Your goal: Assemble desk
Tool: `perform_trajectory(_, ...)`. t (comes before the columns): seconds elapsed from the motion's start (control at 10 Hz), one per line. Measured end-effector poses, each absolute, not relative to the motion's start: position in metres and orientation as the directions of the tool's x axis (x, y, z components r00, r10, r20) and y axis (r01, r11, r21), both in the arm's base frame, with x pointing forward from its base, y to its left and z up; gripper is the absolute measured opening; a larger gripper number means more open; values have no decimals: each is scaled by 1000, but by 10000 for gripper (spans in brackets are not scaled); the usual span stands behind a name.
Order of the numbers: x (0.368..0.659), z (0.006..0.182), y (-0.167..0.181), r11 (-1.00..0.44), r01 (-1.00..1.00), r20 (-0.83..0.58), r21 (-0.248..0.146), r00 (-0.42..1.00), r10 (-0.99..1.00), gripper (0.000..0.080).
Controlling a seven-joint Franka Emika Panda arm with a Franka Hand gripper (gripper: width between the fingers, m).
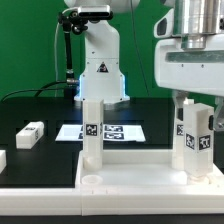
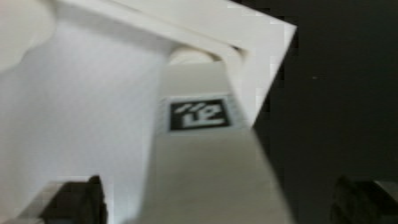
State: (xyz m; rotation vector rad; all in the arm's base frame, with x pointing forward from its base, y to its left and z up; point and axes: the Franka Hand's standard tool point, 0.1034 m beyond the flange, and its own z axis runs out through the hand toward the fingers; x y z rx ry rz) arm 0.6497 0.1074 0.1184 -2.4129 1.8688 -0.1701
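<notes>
In the exterior view, the wide, flat white plastic desk top (image 1: pixel 140 178) with its raised rim lies across the foreground on the black table (image 1: pixel 30 110). Two square white post legs stand upright at its corners. The standing leg (image 1: pixel 93 135) is at the far corner on the exterior view's left, and the straddled leg (image 1: pixel 194 140) is at the near corner on the exterior view's right. Both bear black-and-white square tags on their faces, patterns too small to read as writing. A round socket (image 1: pixel 90 181) shows in the desk top just in front of the standing leg's foot. The two-finger gripper (image 1: pixel 194 104) hangs straight over the straddled leg, its dark fingers (image 1: pixel 178 100) on either side of the leg's top. Well apart from the desk's left edge, a loose leg (image 1: pixel 30 134) of the same white plastic lies flat on the table, a tag on its upper face. Beyond the desk's far edge lies the marker board (image 1: pixel 110 131). Behind that stands the white robot base (image 1: pixel 100 60), whose small dark mark is too small to read.

In the wrist view, the straddled leg (image 2: pixel 210 150) meets the desk top (image 2: pixel 89 90) at a corner. One black-and-white tag (image 2: pixel 199 112) sits on the side facing the camera. The fingers (image 2: pixel 75 200) appear as blurred dark shapes on either side of the leg. They stand off it.
</notes>
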Motion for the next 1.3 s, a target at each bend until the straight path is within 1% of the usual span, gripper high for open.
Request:
perform_trajectory(0.1,649,118,105,-417,-898,65,-140,412,-909,642)
perform_trajectory(0.2,649,118,101,-447,-880,79,-160,440,-894,648)
perform_trajectory(0.3,647,118,101,-491,-857,88,-158,483,-871,649)
perform_trajectory(0.6,647,117,100,-652,-746,118,-136,642,-758,649)
perform_trajectory(0.7,647,117,100,-719,-683,130,-124,707,-695,649)
perform_trajectory(0.8,648,119,100,-836,-542,142,-87,824,-549,649)
perform_trajectory(0.9,649,121,101,-904,-423,155,-69,890,-429,649)
perform_trajectory(1.0,647,122,102,-934,-352,151,-55,922,-356,649)
perform_trajectory(1.1,648,122,101,-974,-224,159,-36,961,-227,649)
perform_trajectory(1.2,650,125,102,-987,-160,169,-29,972,-163,649)
perform_trajectory(1.3,651,131,103,-989,-143,178,-32,973,-146,649)
